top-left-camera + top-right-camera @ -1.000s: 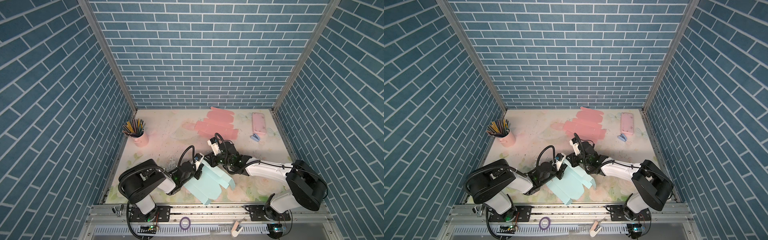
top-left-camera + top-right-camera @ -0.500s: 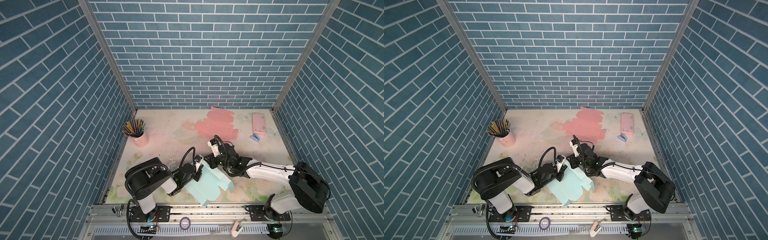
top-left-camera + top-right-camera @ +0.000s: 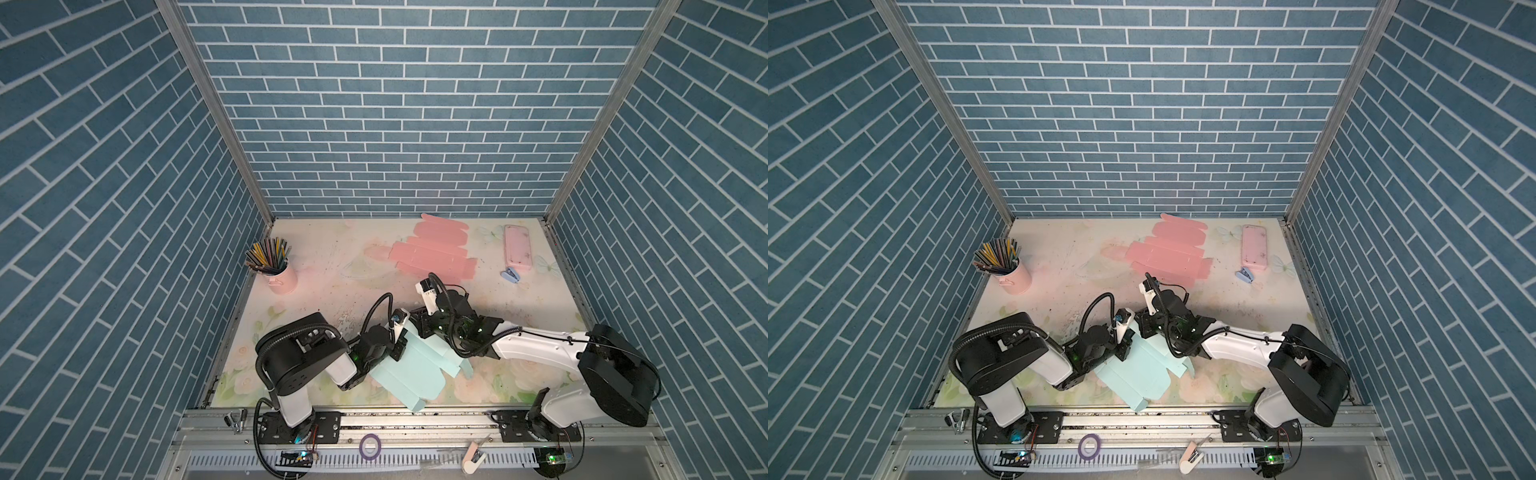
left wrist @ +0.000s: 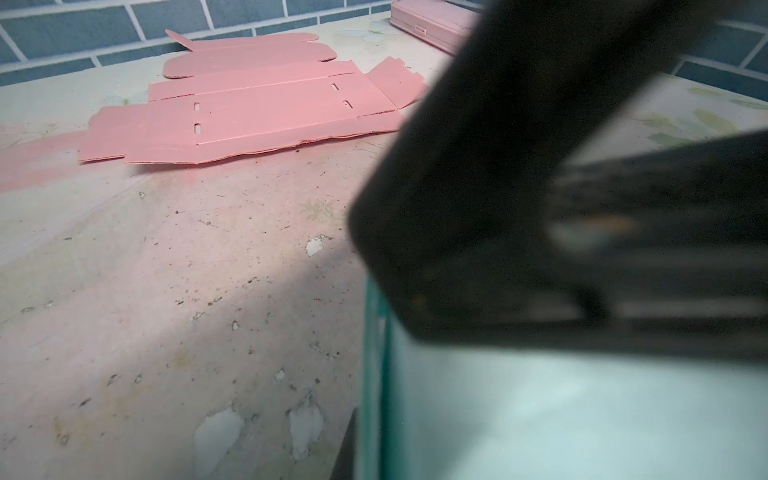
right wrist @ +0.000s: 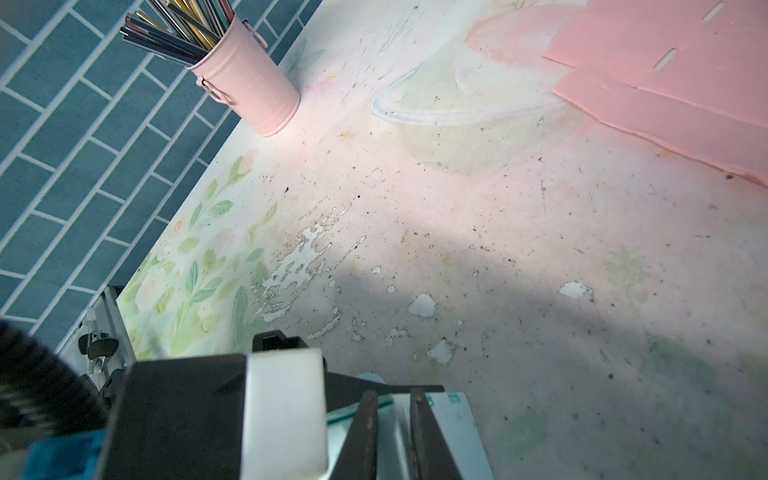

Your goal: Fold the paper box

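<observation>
The light teal paper box (image 3: 415, 374) (image 3: 1138, 374) lies partly folded near the table's front middle in both top views. My left gripper (image 3: 401, 340) (image 3: 1124, 340) is at the box's far left corner, shut on the edge of a raised teal panel (image 4: 540, 415). Its own fingers barely show in the left wrist view. My right gripper (image 3: 424, 328) (image 3: 1144, 328) meets it from the right at the same corner. Its two dark fingers (image 5: 424, 432) are shut on a thin upright teal flap (image 5: 453, 424). The right gripper's black housing (image 4: 519, 187) fills much of the left wrist view.
A flat pink box blank (image 3: 432, 253) lies at the back. A pink cup of pencils (image 3: 278, 274) stands at the back left. A pink case (image 3: 518, 247) and a blue clip (image 3: 510, 274) lie at the back right. The box's front corner reaches the front rail (image 3: 415, 415).
My left gripper has closed on the box's edge. The right gripper has tightened a little and both grippers stay together at the box's far corner. The box has shifted slightly.
</observation>
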